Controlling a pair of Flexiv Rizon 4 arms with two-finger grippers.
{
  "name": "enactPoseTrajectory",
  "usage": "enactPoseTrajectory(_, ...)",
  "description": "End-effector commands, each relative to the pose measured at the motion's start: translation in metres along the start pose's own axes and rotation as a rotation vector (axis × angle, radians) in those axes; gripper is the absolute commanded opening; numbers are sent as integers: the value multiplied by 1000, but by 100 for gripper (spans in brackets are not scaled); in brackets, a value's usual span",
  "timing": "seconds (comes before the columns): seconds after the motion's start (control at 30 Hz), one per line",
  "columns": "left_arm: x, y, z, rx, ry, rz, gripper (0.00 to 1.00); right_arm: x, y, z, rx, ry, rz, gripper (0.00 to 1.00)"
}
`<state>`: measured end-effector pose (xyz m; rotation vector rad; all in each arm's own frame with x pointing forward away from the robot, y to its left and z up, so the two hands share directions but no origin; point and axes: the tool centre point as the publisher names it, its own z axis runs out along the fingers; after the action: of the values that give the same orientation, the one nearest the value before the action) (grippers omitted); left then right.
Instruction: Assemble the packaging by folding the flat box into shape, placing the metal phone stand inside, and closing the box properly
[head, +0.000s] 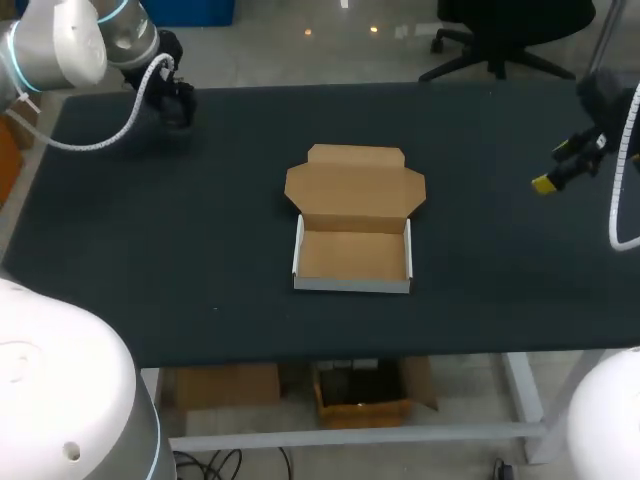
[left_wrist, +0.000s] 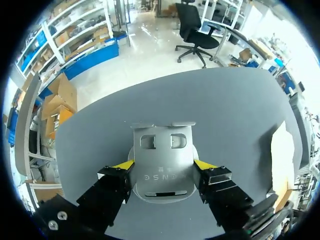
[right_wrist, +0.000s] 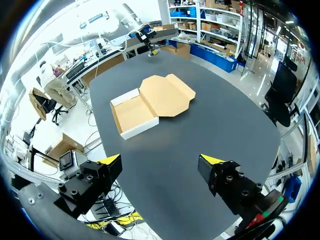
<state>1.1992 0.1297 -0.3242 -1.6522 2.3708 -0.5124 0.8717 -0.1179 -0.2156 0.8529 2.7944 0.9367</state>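
Note:
The folded box (head: 352, 257) stands in the middle of the table, white outside and brown inside, with its lid (head: 355, 185) lying open toward the back. It also shows in the right wrist view as the box (right_wrist: 132, 116), far ahead of the fingers. At the table's back left corner, my left gripper (head: 176, 100) is shut on the metal phone stand (left_wrist: 162, 167), a grey plate with two cut-outs that hangs above the table between the yellow tips. My right gripper (head: 562, 168) hangs open over the table's right side, with nothing between its fingers (right_wrist: 111, 160).
The dark table top (head: 180, 260) spreads wide on all sides of the box. Its front edge (head: 330, 358) runs well in front of the box's front wall. In the left wrist view the box (left_wrist: 282, 150) shows off to the side of the gripper.

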Motion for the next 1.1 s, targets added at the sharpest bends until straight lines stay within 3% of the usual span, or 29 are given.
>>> enactPoseTrajectory(0.03,9,8,-14,50,1,21,0,1,-6,-3,-9,35,-49,100)
enactPoseTrajectory(0.47,43,11,-35,60,13,91,0,27,-19,15,43,134,-216,100)
enactPoseTrajectory(1.1,82,7,-52,38,30,174,0,44,-39,43,75,112,-190,100)
